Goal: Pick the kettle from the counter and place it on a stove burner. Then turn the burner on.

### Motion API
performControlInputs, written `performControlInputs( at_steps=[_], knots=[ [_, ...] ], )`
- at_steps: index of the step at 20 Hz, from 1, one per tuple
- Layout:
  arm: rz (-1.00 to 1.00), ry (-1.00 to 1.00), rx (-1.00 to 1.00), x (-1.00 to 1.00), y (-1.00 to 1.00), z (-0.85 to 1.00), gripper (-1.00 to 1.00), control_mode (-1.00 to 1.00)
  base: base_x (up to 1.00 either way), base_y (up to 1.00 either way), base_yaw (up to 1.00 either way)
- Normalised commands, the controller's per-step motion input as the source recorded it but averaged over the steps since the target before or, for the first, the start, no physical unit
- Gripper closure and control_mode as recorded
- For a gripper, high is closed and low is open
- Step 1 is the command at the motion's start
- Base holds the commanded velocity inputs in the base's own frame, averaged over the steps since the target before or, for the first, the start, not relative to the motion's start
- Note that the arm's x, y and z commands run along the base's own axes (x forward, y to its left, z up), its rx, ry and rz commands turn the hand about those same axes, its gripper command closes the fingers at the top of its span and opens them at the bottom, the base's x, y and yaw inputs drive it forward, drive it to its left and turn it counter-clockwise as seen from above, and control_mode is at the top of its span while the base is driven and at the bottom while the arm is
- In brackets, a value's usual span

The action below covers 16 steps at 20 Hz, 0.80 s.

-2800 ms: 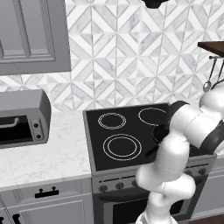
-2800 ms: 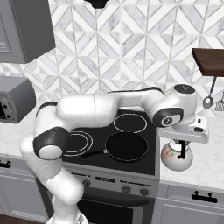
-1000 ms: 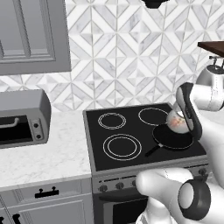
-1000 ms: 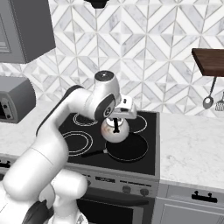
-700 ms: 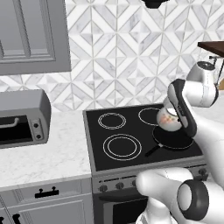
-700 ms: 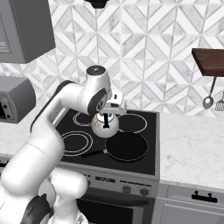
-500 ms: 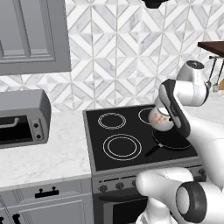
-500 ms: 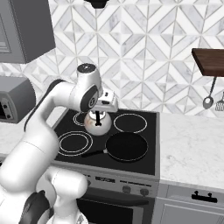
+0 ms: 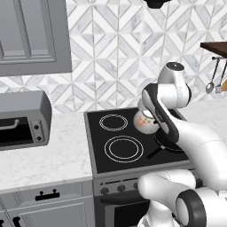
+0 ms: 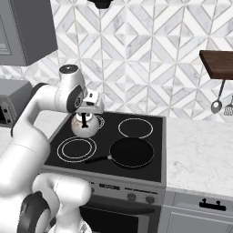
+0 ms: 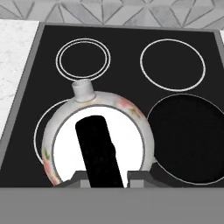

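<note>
The white-silver kettle [image 10: 85, 125] with reddish patches hangs above the left side of the black glass cooktop [image 10: 150, 132]. My gripper [image 10: 86, 117] is shut on its dark arched handle [image 11: 98, 148]. In the hand view the kettle [image 11: 98, 138] covers most of the wide double-ring stove burner [image 11: 40, 131], and its spout points at the smaller double-ring circle [image 11: 83, 59]. From the left base view the kettle [image 9: 145, 120] sits behind and right of that stove burner [image 9: 123, 148], half hidden by my arm. The stove burner [image 10: 76, 149] lies bare at the front left. The marble counter [image 10: 200, 150] is to the stove's right.
A black frying pan [image 10: 132, 152] rests on the front right burner, its handle pointing left. Control knobs [image 10: 132, 196] line the stove front. A toaster oven [image 9: 20, 119] stands on the left counter [image 9: 48, 155]. Utensils [image 10: 218, 102] hang under a wooden shelf at the right.
My arm has carried the kettle leftward across the cooktop, from above the frying pan to above the left burners. The gripper stays shut on the handle.
</note>
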Motion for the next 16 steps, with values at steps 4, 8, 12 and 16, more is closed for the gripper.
performControlInputs(
  at_steps=[4, 8, 12, 16],
  knots=[
    [0.01, 0.15, 0.0, 0.0, 0.48, -0.17, 1.0, -1.0, 0.0, 0.0, 0.0],
    [0.07, 0.19, 0.0, 0.0, 0.22, -0.49, 1.0, -1.0, 0.0, 0.0, 0.0],
    [0.06, 0.16, 0.0, 0.01, 0.27, -0.68, 1.0, -1.0, 0.0, 0.0, 0.0],
    [0.02, 0.13, 0.0, 0.24, 0.38, -0.45, 1.0, -1.0, 0.0, 0.0, 0.0]
  ],
)
